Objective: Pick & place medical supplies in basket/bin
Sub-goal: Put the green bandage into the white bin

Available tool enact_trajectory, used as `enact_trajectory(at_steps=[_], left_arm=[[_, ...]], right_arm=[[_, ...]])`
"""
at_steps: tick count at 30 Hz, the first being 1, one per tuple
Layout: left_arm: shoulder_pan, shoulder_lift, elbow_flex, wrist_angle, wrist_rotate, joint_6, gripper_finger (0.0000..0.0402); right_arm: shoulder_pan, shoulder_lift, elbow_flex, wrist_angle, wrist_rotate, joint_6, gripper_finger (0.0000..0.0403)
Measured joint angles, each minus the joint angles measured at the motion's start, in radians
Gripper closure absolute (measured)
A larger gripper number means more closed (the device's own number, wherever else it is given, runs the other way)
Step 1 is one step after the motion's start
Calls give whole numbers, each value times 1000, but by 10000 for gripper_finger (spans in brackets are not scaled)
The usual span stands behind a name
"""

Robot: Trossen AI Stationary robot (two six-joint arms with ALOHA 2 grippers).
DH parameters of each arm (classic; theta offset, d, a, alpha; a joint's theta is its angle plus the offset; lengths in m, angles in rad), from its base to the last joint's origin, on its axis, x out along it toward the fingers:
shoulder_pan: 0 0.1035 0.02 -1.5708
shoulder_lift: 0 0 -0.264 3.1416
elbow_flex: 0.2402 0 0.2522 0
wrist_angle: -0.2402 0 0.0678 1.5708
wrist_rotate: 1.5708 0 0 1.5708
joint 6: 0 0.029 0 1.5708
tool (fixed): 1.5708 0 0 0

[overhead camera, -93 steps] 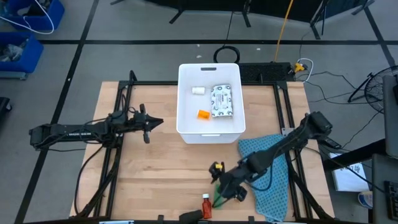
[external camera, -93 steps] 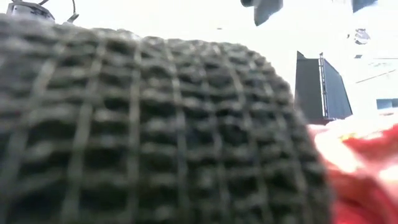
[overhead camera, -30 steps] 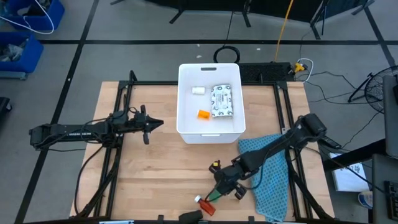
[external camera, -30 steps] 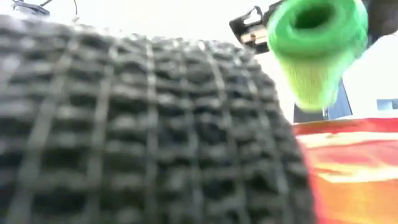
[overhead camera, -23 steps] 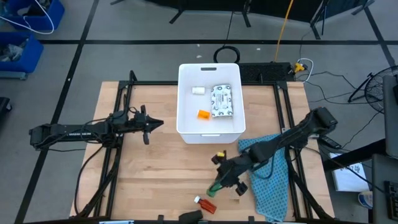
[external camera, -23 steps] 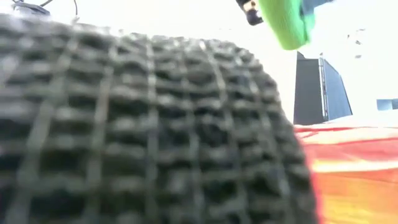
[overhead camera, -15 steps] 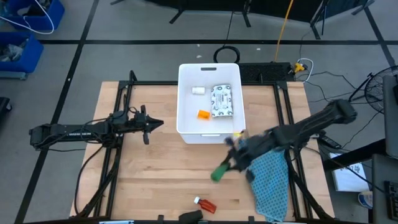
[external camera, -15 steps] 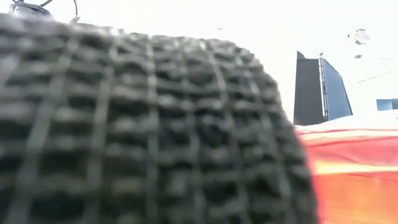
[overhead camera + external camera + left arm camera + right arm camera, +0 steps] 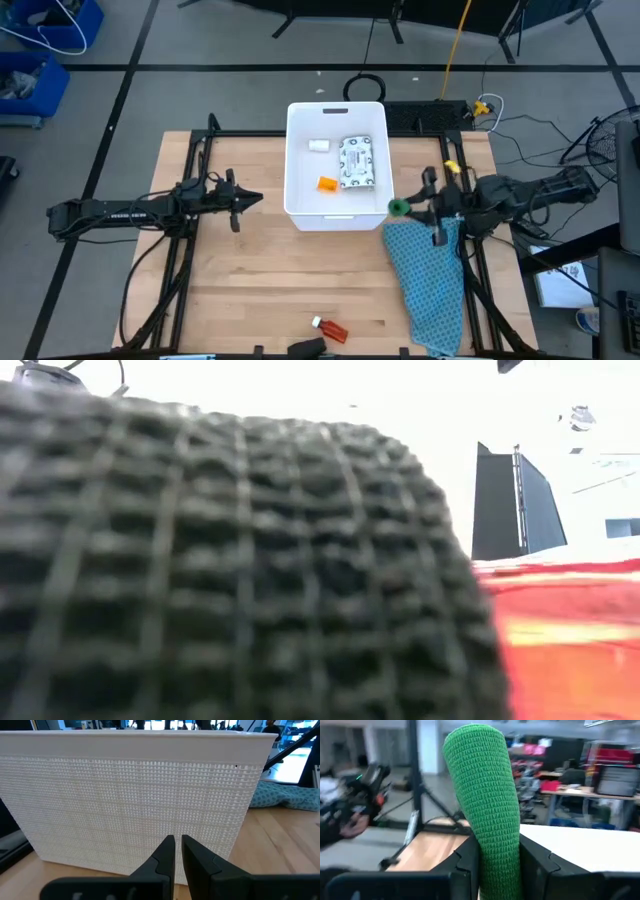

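Note:
My right gripper (image 9: 412, 208) is shut on a green woven roll (image 9: 398, 207), held in the air just outside the near right corner of the white bin (image 9: 296, 205). In the bin lie a speckled white packet (image 9: 357, 163), a white bottle (image 9: 318, 145) and an orange bottle (image 9: 327, 183). An orange-red bottle (image 9: 331, 328) lies on its side near the table's front edge, beside a black piece (image 9: 308, 346). My left gripper (image 9: 245, 198) waits shut, left of the bin. My right gripper pinches the green roll's lower part (image 9: 490, 842) between its two fingers (image 9: 532, 857). The fingers come level from the table's right side, pointing at the bin. The roll's free end (image 9: 475, 750) sticks out past the fingertips, and the roll is lifted clear of the table.
A teal-blue cloth (image 9: 425, 285) lies on the table's right side, below my right arm. The black woven piece (image 9: 230, 560) and the orange-red bottle (image 9: 570, 630) fill the low view. Bare wood lies between my left gripper and the front edge.
My right gripper has risen from near the table's front edge, by the orange-red bottle, and gone toward the far right with the green roll, up to the bin's near right corner. The arm has swung round and now points left. The orange-red bottle has turned, its white cap now pointing left.

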Motion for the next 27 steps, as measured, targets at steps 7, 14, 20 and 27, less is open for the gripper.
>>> enact_trajectory(at_steps=[7,14,20,27], left_arm=[[0,0,0,3,-1,-16,364],[0,0,0,19,-1,-4,364],[0,0,0,23,-1,-1,364],[0,0,0,23,-1,7,364]], right_arm=[[-83,-105,-146,43,26,33,312],[-156,-125,-250,197,-50,77,312],[-194,-125,-321,304,-57,84,312],[-199,-95,-297,391,-108,112,312]])
